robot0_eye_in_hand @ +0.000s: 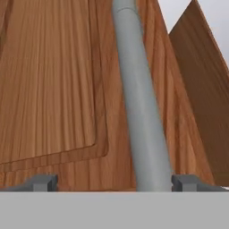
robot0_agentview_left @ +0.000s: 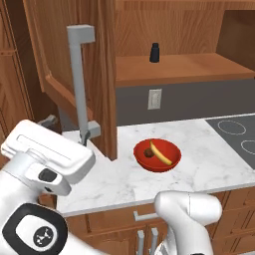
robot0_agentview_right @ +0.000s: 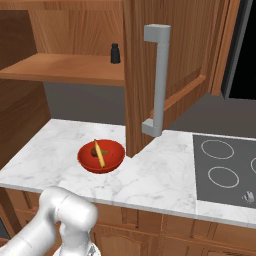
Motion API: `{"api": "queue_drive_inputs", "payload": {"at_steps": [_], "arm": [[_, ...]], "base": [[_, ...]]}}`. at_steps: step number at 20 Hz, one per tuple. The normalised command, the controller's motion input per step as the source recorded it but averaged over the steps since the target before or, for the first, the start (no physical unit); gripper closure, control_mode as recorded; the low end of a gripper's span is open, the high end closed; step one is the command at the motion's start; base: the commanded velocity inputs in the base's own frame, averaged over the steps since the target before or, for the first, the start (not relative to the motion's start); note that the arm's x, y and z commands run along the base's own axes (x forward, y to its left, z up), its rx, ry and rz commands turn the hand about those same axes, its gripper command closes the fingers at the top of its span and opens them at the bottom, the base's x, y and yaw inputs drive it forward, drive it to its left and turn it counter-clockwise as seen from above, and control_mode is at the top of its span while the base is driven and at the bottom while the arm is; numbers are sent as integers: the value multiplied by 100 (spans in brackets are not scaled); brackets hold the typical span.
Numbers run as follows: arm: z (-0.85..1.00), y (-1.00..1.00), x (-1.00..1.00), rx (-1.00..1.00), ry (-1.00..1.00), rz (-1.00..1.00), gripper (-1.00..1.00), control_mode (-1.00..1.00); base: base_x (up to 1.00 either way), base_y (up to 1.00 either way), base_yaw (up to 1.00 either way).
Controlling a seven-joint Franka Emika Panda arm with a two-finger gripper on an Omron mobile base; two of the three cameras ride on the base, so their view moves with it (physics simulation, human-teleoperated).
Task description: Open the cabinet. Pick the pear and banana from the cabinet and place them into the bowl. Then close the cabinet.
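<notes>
The cabinet (robot0_agentview_left: 179,67) stands with both doors swung out. Its left door (robot0_agentview_left: 102,74) carries a long grey bar handle (robot0_agentview_left: 77,79). My gripper (robot0_agentview_left: 85,135) is at the lower end of that handle. In the hand view my gripper (robot0_eye_in_hand: 116,183) is open, with the handle (robot0_eye_in_hand: 143,134) passing between the fingertips, closer to the right one. The red bowl (robot0_agentview_left: 172,149) sits on the marble counter with the yellow banana (robot0_agentview_left: 161,153) and the dark brown pear (robot0_agentview_left: 149,153) inside. From the right, the bowl (robot0_agentview_right: 112,159), banana (robot0_agentview_right: 99,153) and pear (robot0_agentview_right: 94,153) lie left of the right door (robot0_agentview_right: 140,75).
A small black bottle (robot0_agentview_left: 155,52) stands on the cabinet shelf, also seen from the right (robot0_agentview_right: 115,53). A dark cooktop (robot0_agentview_right: 225,165) fills the counter's right part. A wall outlet (robot0_agentview_left: 155,98) sits under the shelf. Low cabinets with short handles (robot0_agentview_left: 144,216) run below the counter edge.
</notes>
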Motion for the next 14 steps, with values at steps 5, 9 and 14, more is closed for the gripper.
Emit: {"api": "queue_drive_inputs", "payload": {"at_steps": [5, 9, 14], "arm": [[-17, -99, 77, 13, 0, -19, -100, -100], [-32, -100, 100, 14, 0, -3, -100, -100], [-27, -93, 100, 14, 0, 0, -100, -100]], "base": [[0, 0, 0], [0, 0, 0], [0, 0, 0]]}}
